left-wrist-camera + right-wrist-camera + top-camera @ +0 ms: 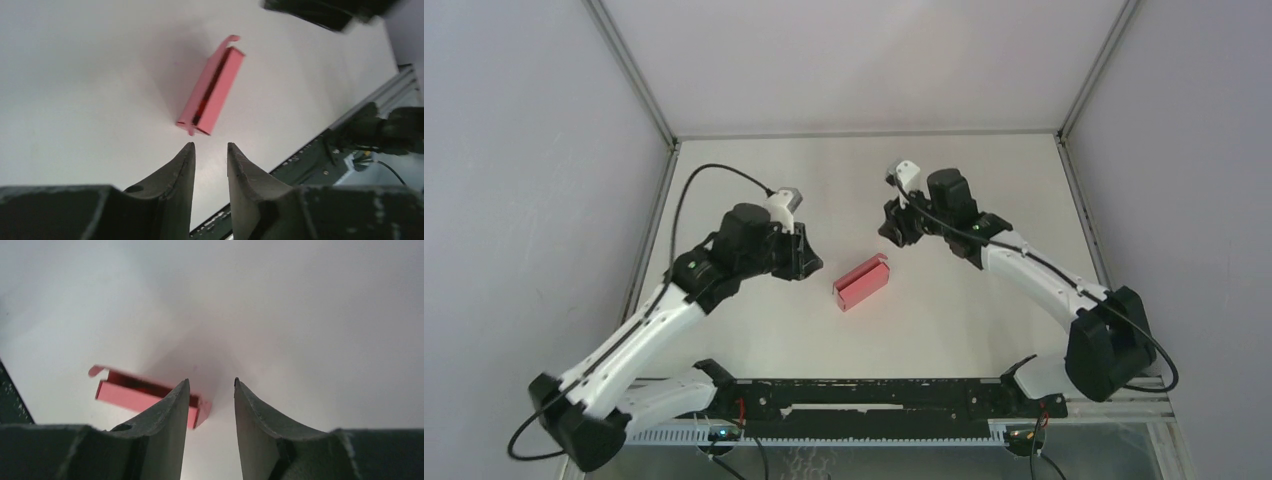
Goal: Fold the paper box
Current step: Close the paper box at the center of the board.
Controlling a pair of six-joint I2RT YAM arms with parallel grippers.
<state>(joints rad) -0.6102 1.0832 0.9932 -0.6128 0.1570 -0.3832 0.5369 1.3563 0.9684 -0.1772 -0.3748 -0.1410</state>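
Note:
The pink paper box (862, 282) lies on the white table between the two arms, folded into a long narrow shape with small tabs sticking out at its ends. In the left wrist view it (212, 89) lies just beyond my fingertips, dark inside. My left gripper (812, 257) is open and empty, a little to the box's left. My right gripper (892, 228) is open and empty, just beyond the box's far right end. In the right wrist view the box (131, 391) lies partly behind my left finger (172, 410).
The white table (984, 180) is ringed by grey walls and metal posts. A black rail (874, 395) with cables runs along the near edge between the arm bases; it also shows in the left wrist view (320, 155).

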